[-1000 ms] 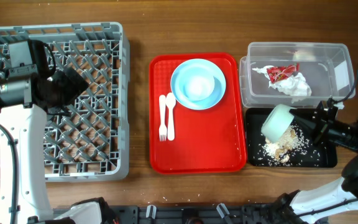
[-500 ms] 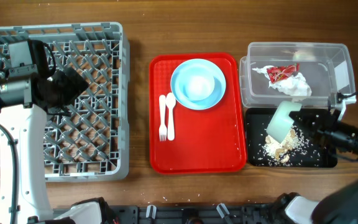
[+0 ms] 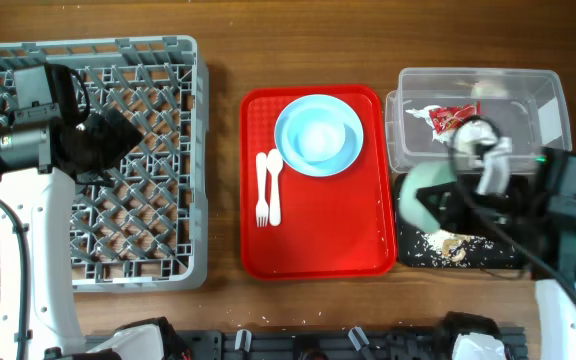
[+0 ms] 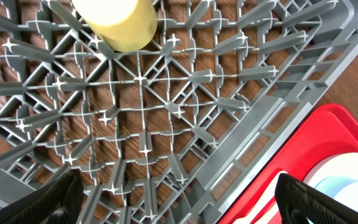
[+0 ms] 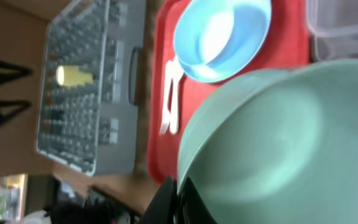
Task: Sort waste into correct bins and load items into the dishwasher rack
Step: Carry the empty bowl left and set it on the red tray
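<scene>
Green plastic fills most of my right wrist view: the pale green bowl [image 3: 426, 195] is held by its rim in the right tool [image 5: 180, 198], whose jaws are closed tight on it. From overhead the bowl is tilted on its side above the left end of the black tray [image 3: 413, 258], and I cannot tell if it touches the tray or not. Some beige crumbs [image 3: 448, 243] lie in this tray, just beside the bowl. Behind the black tray stands the clear tub [image 3: 550, 100], and in it I see the red wrapper [image 3: 453, 115] on the white napkin [image 3: 471, 130], which is partly hidden by the cable of my right arm. In the middle of the bench [image 3: 223, 40] is the red tray [image 3: 318, 240]. It carries the blue plate [image 3: 318, 135] at its far end, and the white fork [image 3: 262, 195] and spoon [image 3: 275, 190] lie side by side just left of the plate. On the left is the grey rack [image 3: 168, 200]. My left tool [image 4: 179, 202] hangs over it with the jaws fully apart and holds nothing. The yellow cup [image 4: 114, 22] lies among the pegs of the rack, apart from the left tool.
</scene>
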Tool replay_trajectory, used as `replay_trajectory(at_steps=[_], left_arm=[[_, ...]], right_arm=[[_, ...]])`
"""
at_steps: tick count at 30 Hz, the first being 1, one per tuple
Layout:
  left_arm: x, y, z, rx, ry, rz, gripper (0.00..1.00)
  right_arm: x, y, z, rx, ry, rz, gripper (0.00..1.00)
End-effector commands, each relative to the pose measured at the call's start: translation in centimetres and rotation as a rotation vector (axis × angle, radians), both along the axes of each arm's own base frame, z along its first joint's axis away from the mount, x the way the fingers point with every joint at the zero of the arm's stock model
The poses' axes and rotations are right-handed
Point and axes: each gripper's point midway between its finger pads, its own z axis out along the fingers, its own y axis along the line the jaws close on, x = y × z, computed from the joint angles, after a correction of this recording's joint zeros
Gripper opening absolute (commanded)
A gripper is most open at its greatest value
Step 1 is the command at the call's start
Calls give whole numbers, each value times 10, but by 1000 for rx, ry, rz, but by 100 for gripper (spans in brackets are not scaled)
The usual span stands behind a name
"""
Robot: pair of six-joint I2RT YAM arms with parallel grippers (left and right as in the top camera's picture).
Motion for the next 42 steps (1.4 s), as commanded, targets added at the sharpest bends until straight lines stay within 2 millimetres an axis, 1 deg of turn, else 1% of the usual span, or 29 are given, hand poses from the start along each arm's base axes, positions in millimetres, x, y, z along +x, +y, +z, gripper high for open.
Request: replay_trajectory(at_steps=[1,3,4,6,7,9,10,11,12,14,17,18,23,25,26,28,30,31,32,34,35,37,38,40,41,42], left_arm=[[1,2,7,-2,-22,17,100],[1,2,7,-2,-22,17,100],[1,2,7,-2,-22,17,100],[1,2,7,-2,-22,17,100],[1,2,7,-2,-22,17,100],[1,2,7,-2,-22,17,100],[1,2,7,-2,-22,17,100],[1,2,7,-2,-22,17,100],[1,2,7,-2,-22,17,100],[1,2,7,-2,-22,17,100],[1,2,7,-2,-22,17,100],[1,2,7,-2,-22,17,100],[1,2,7,-2,-22,17,100],[1,2,7,-2,-22,17,100],[1,2,7,-2,-22,17,100],[1,2,7,-2,-22,17,100],[1,2,7,-2,-22,17,100],[1,2,7,-2,-22,17,100],[1,2,7,-2,-22,17,100],[1,2,7,-2,-22,17,100],[1,2,7,-2,-22,17,100],[1,2,7,-2,-22,17,100],[1,2,7,-2,-22,17,100],[1,2,7,-2,-22,17,100],[1,2,7,-2,-22,17,100],[1,2,7,-2,-22,17,100]], right_arm=[[6,15,-20,-114,116,-86,4],[7,35,-32,-173,145,-57,4],[7,48,-39,-200,162,-34,4],[6,66,-56,-261,203,-26,5],[7,78,-74,-334,238,-36,4],[8,99,-98,-401,263,10,4],[8,106,-105,-412,270,30,4],[8,118,-121,-437,289,64,4],[8,125,-133,-453,308,79,4],[10,131,-153,-473,349,81,4],[11,137,-169,-473,390,89,4],[10,141,-169,-458,396,101,4],[7,154,-165,-410,381,158,4],[6,159,-165,-405,374,171,6],[4,162,-164,-393,373,182,15],[2,169,-162,-364,375,212,29],[-2,177,-158,-328,365,275,45],[-4,180,-157,-313,371,287,57],[-6,182,-154,-297,377,302,62],[-5,185,-145,-291,369,323,64],[-3,183,-138,-304,361,312,65],[7,173,-115,-340,330,267,65],[15,162,-96,-370,297,223,66],[29,142,-62,-402,238,146,72],[36,130,-45,-416,209,101,78],[45,112,-24,-436,170,36,94]])
